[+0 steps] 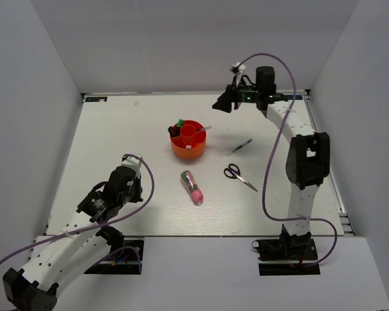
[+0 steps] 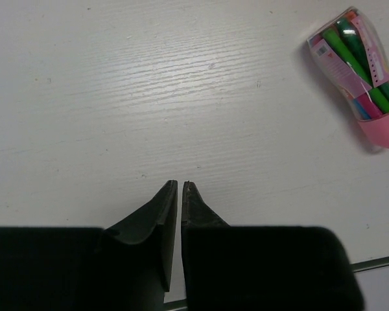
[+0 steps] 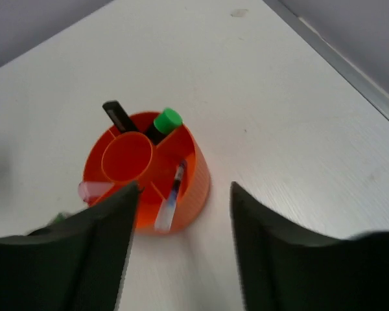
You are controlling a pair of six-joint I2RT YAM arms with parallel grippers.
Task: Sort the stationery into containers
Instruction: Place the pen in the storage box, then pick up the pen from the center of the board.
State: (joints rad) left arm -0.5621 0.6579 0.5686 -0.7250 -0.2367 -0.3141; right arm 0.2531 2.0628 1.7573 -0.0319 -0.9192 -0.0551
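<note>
The orange-red organiser (image 1: pixel 188 153) stands mid-table. A green-capped marker (image 1: pixel 180 121), a black-capped item (image 1: pixel 174 131) and a thin clear pen (image 1: pixel 201 129) stand in its outer compartments. The clear, pink-ended case of coloured markers, the black-handled scissors (image 1: pixel 238 175) and a thin dark pen (image 1: pixel 242 146) lie on the table. My right gripper (image 1: pixel 223 103) is open and empty, raised behind the organiser (image 3: pixel 201 183). Its view shows the marker (image 3: pixel 165 122), the black cap (image 3: pixel 117 115) and the clear pen (image 3: pixel 172 197). My left gripper (image 2: pixel 179 184) is shut and empty, left of the marker case.
White walls enclose the table on three sides. A metal rail (image 3: pixel 350 71) runs along the right edge. The right arm's purple cable (image 1: pixel 269 188) hangs right of the scissors.
</note>
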